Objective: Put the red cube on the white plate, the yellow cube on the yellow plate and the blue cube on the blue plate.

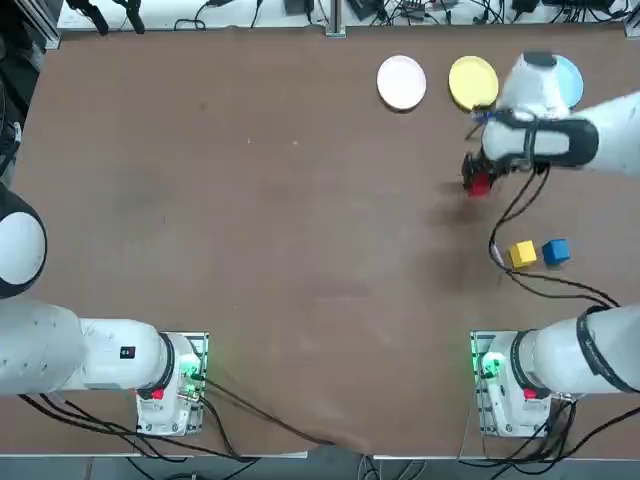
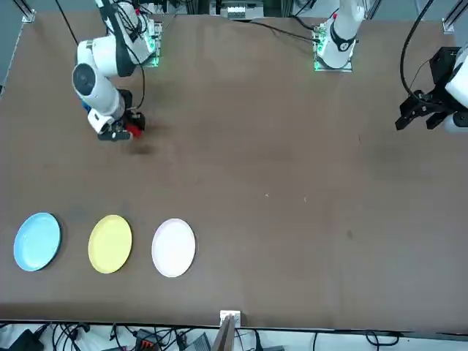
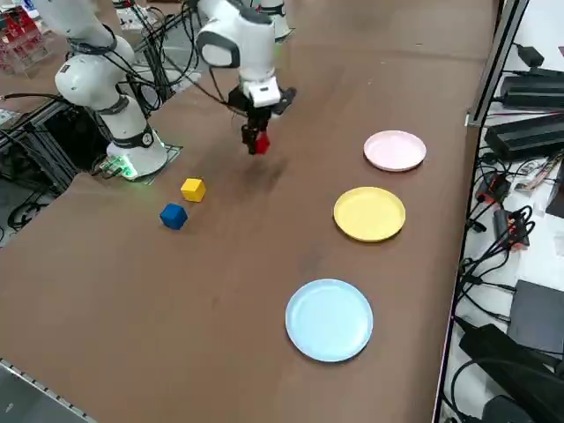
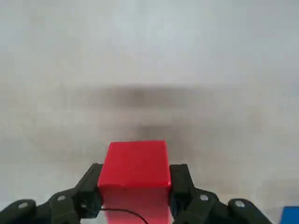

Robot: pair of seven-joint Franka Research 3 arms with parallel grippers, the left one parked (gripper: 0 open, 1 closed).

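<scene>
Yellow cube (image 1: 521, 254) beside blue cube (image 1: 556, 250) (apart), near right arm's base (image 1: 505, 385)

Red cube (image 4: 135, 168), yellow cube (image 1: 521, 254), blue cube (image 1: 556, 250); white plate (image 1: 401, 82), brown table (image 1: 250, 200).

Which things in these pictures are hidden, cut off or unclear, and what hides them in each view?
- Top view: the right arm covers much of the blue plate; the right gripper hides most of the red cube.
- Front view: the yellow cube and the blue cube are hidden behind the right arm.
- Right wrist view: the red cube's lower part is cut by the edge; the table behind is blurred, no plate shows.
</scene>
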